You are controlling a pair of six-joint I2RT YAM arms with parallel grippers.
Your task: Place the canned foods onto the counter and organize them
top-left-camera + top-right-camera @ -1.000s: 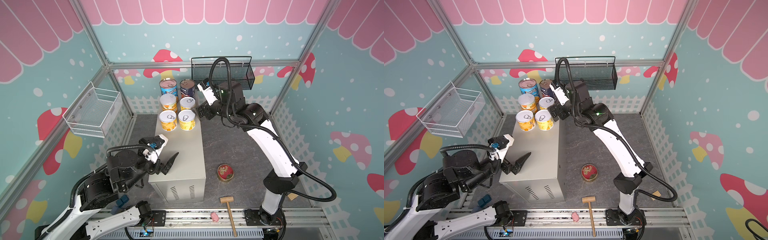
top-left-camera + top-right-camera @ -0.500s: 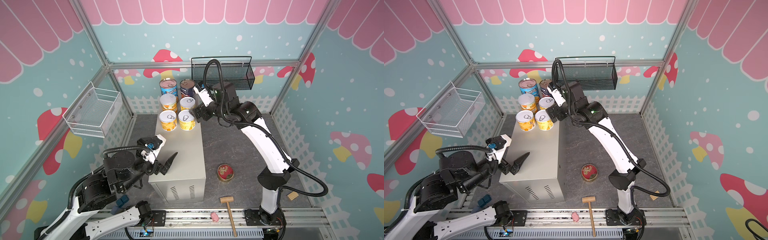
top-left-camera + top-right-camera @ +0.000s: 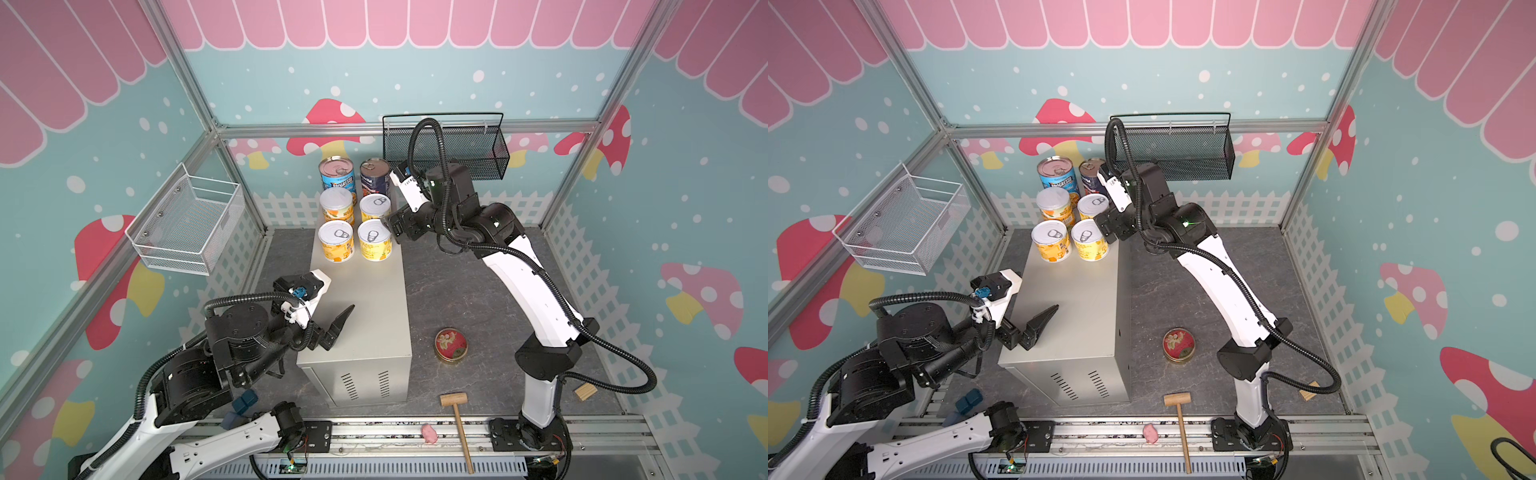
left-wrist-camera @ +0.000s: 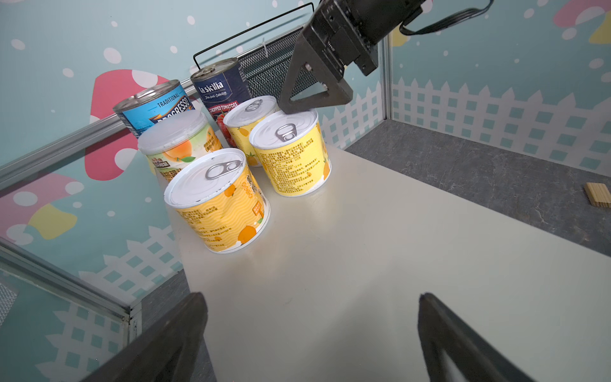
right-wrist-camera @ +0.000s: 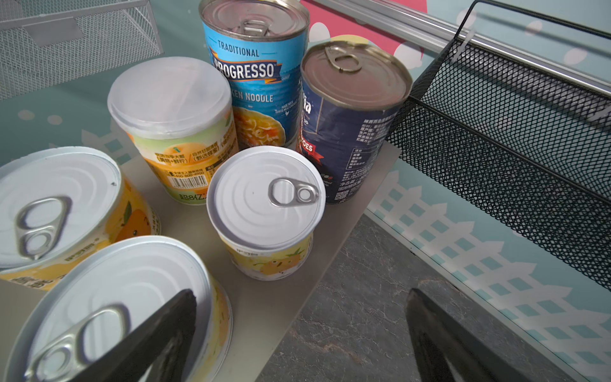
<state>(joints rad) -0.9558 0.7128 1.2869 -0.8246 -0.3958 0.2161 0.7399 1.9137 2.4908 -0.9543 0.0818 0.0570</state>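
Note:
The beige counter [image 3: 374,299] carries six of the canned foods at its far end. A light-blue Progresso can [image 3: 337,176] and a navy can [image 3: 374,176] stand at the back, with several short yellow cans [image 3: 336,243] in front. A flat red-lidded tin [image 3: 451,345] lies on the floor to the counter's right. My right gripper [image 5: 301,292] is open at the counter's right edge, one finger over the nearest yellow can [image 5: 115,297], the other over the floor. My left gripper [image 4: 312,297] is open and empty above the counter's near end.
A black mesh basket [image 3: 444,145] hangs on the back wall just behind my right wrist. A white wire basket [image 3: 187,224] hangs on the left wall. A wooden mallet [image 3: 457,415], a pink toy [image 3: 430,434] and a small wooden block [image 3: 585,391] lie near the front.
My right gripper has moved only slightly left, still beside the front right yellow can. The left arm has barely shifted. Both grippers stay open.

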